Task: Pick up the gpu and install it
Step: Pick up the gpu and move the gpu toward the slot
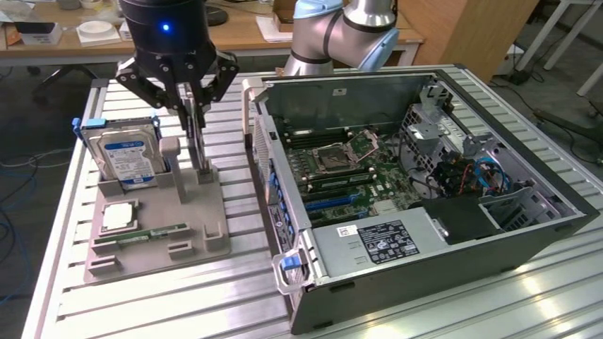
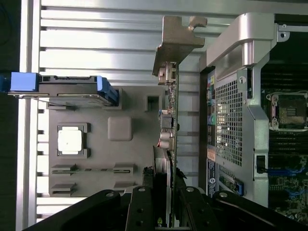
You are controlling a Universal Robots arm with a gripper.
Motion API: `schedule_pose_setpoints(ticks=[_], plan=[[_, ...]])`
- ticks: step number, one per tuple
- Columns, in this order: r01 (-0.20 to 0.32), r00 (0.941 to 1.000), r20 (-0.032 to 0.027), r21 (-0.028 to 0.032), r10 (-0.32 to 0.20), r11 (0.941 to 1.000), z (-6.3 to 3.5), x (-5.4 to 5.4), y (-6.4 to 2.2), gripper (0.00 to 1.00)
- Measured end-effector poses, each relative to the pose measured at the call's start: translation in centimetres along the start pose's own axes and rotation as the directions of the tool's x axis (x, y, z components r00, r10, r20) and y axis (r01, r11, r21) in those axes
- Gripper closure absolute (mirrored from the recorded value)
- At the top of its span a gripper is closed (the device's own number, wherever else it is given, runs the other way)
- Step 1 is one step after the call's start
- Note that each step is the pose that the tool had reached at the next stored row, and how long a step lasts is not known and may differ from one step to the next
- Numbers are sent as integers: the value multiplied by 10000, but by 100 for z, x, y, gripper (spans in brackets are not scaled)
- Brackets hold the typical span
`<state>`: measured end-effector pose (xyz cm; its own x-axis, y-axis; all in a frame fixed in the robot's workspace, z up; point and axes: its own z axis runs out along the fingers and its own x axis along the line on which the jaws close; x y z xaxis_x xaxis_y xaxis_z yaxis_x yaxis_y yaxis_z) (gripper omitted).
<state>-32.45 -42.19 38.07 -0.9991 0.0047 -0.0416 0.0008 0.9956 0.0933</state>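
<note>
Atop the slatted bench (image 1: 141,304), the gpu (image 1: 198,145) is clamped upright, directly beneath the gripper (image 1: 188,104); the open case (image 1: 452,265) lies toward the exterior view's right.

Blk gripper (image 1: 188,106), dark gpu (image 2: 173,96) w/ silvery bracket (image 2: 175,36), grey tray (image 1: 188,212), blue-white HDD label (image 1: 127,159).

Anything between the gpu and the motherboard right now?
Yes: the case wall facing the grey holder stands between the gpu, upright there in the gripper, and the motherboard. Nothing covers the motherboard from above.
</note>
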Motion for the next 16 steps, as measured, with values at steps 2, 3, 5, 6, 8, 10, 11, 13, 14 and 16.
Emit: schedule_pose_setpoints(ticks=[2,3,5,6,8,10,11,13,14,16], plan=[[-1,10000,-1,-43,1,10000,-17,-1,1,74],[-2,10000,-1,-55,2,10000,-28,-1,2,74],[-3,10000,-3,-82,3,10000,-56,-3,5,74],[-3,10000,-5,-95,3,10000,-78,-3,7,74],[-5,10000,-6,-117,5,9999,-127,-5,11,74],[-4,10000,-11,-147,4,9999,-168,-7,15,74],[0,10000,-22,-173,0,9999,-176,-9,15,74],[-1,10000,-99,-224,-1,9997,-179,-24,16,74],[-7,9999,-168,-236,3,9997,-179,-40,16,74],[-23,9995,-314,-267,15,9996,-176,-79,16,74]])
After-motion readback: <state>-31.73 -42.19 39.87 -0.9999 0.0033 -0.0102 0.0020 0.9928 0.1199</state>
